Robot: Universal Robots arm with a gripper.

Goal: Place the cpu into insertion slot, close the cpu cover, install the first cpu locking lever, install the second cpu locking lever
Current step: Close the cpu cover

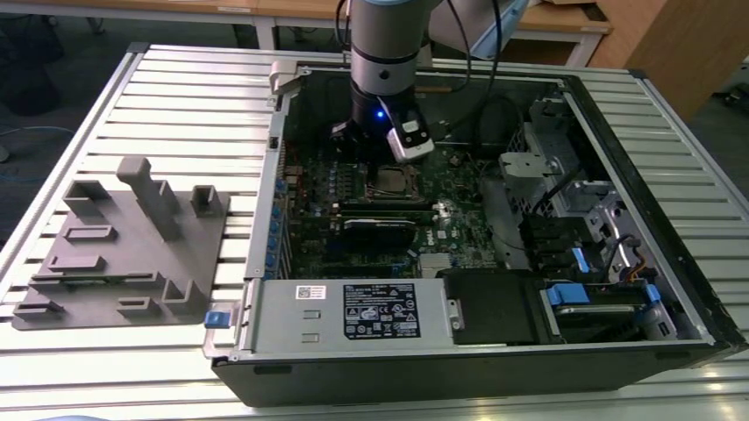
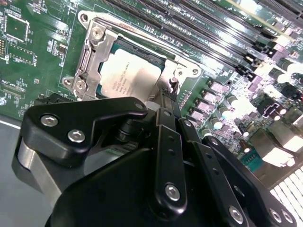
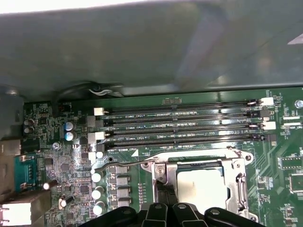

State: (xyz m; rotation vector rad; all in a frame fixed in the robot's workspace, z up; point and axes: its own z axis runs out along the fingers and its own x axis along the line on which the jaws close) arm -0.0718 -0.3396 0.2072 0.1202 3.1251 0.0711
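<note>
The cpu (image 2: 128,78) lies flat in the insertion slot (image 1: 398,181), silver top up, and shows again in the first wrist view (image 3: 201,187). The cpu cover (image 2: 91,59) lies down around it as a silvery frame (image 3: 239,184). A thin wire locking lever (image 3: 142,162) runs along the socket edge beside the memory slots. My gripper (image 2: 166,101) hovers at the socket's corner with its black fingers (image 3: 158,213) pressed together, and I see nothing held. In the exterior view the arm (image 1: 384,53) reaches down into the open case over the socket.
Long black memory slots (image 3: 180,125) lie right beside the socket. The case wall (image 1: 281,167), power supply (image 1: 351,311) and drive bays with blue tabs (image 1: 585,289) hem in the board. A grey fixture block (image 1: 129,246) sits on the slatted table (image 1: 188,96).
</note>
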